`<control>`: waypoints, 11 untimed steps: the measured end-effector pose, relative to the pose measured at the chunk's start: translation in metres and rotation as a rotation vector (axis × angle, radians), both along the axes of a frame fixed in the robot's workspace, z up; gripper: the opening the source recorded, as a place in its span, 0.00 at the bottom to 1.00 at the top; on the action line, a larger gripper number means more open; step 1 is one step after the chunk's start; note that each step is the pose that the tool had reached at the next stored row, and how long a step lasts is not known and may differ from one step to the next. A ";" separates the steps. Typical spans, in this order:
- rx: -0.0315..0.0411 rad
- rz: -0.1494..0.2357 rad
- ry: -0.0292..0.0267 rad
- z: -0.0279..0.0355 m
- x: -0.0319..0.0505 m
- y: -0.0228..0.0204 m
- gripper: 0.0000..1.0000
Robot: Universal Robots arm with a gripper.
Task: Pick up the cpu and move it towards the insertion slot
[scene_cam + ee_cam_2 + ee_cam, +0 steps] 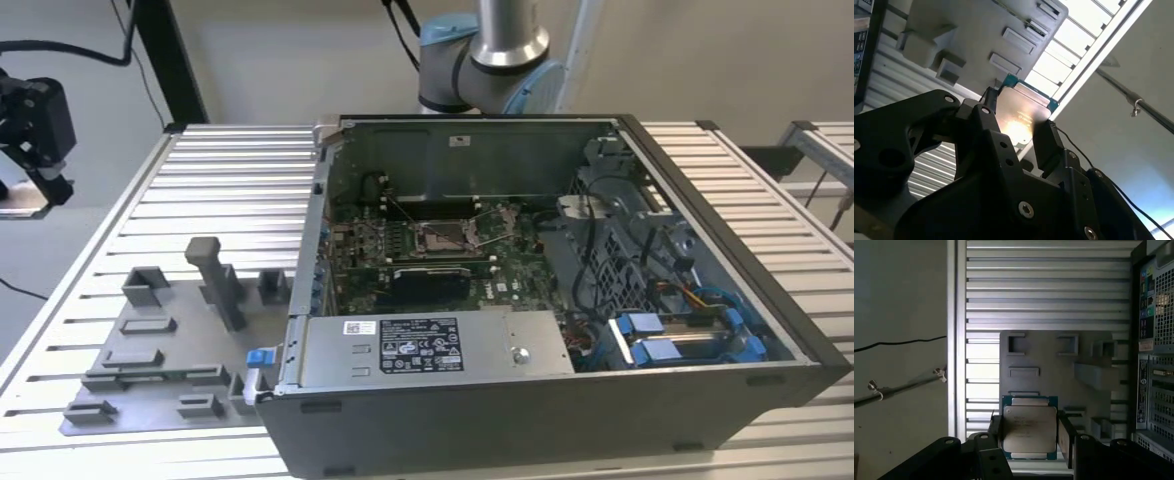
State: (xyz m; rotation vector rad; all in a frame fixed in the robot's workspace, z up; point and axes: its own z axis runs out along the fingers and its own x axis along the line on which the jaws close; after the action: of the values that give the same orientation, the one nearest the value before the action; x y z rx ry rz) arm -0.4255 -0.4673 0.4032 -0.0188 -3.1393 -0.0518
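Note:
The cpu (1030, 427), a thin square chip with a pale silvery top and a green rim, is clamped between my gripper's (1030, 434) two black fingers (1064, 436); the gripper is shut on it. The second wrist view shows the cpu (1021, 112) lit brightly between the same fingers (1046, 142). It hangs in the air above the grey fixture plate (1054, 365), near the table's outer edge. In the exterior view the black gripper (34, 130) is at the far left, well away from the insertion slot (441, 237), which lies on the green board inside the open computer case.
The open case (561, 300) takes up the middle and right of the ribbed metal table (214, 190). The grey fixture plate (160, 350), with blocks and a tall post (214, 275), lies on the exterior view's left. A silver labelled box (420, 350) sits in front of the slot.

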 end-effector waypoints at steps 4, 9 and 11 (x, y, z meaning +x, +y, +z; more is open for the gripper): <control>0.0000 0.000 0.0001 0.0018 0.0008 0.0001 0.00; 0.0000 0.000 0.0001 0.0038 0.0060 0.0005 0.00; 0.0000 0.000 0.0001 0.0047 0.0092 0.0008 0.00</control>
State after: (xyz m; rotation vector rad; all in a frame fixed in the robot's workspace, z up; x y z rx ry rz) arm -0.4163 -0.4665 0.4079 -0.0188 -3.1393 -0.0517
